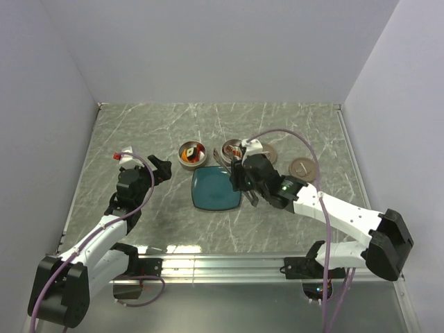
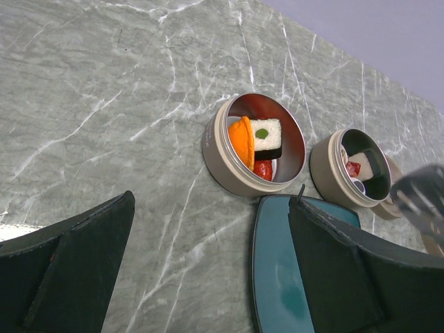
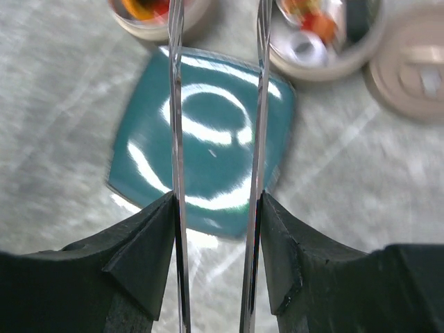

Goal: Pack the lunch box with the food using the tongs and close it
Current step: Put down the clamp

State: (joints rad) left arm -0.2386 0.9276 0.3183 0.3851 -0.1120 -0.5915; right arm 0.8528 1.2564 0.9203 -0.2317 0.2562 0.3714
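Grey marbled bench (image 1: 139, 139), white walls on three sides. Teal plate (image 1: 216, 189) at bench centre. Two round tins sit just beyond its far edge, both uncovered, with a lid (image 1: 303, 167) to their right. Food lies in both. The tin nearer the left edge (image 2: 253, 142) holds an orange piece (image 2: 241, 141), white block (image 2: 267, 135) and red piece (image 2: 263, 168). The other tin (image 2: 354, 170) holds more. Right gripper (image 3: 216, 208) over the plate's right edge, fingers (image 3: 149, 236) pressed on the outer sides of the tongs (image 3: 175, 104), whose arms stand apart. Left gripper (image 2: 208, 277) hovers toward the left edge, jaws wide, holding nothing.

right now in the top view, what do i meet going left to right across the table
left hand → tin with orange food → second food tin → beige round piece → round lid
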